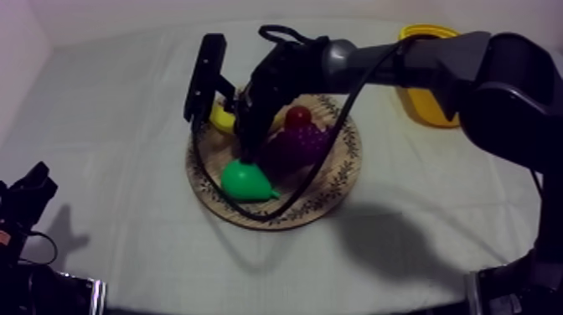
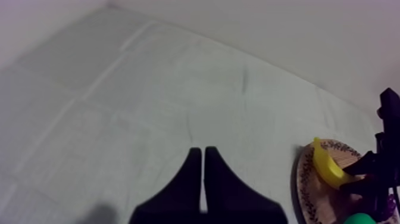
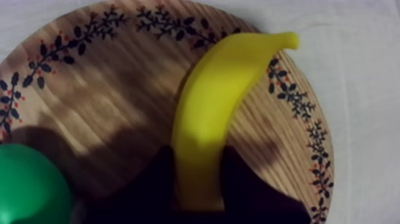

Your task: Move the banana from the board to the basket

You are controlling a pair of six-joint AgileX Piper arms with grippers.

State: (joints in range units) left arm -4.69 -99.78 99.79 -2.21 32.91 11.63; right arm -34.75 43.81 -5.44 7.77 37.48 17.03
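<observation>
Yellow banana point(image 1: 222, 117) lies at the far left of the wooden board point(image 1: 335, 188) in the top view, with my right tool point(image 1: 243, 138) down on it. A pear point(image 1: 245, 180), grapes point(image 1: 297, 144) and a small red fruit point(image 1: 297, 116) share the board. The yellow basket point(image 1: 427, 80) sits well apart, beyond the board's right. From the left wrist, my left tool point(image 2: 203, 150) is pressed into a narrow wedge over bare tabletop point(image 2: 149, 89) beside the board. From the right wrist, both fingers point(image 3: 152, 184) straddle the banana's end on the board.
</observation>
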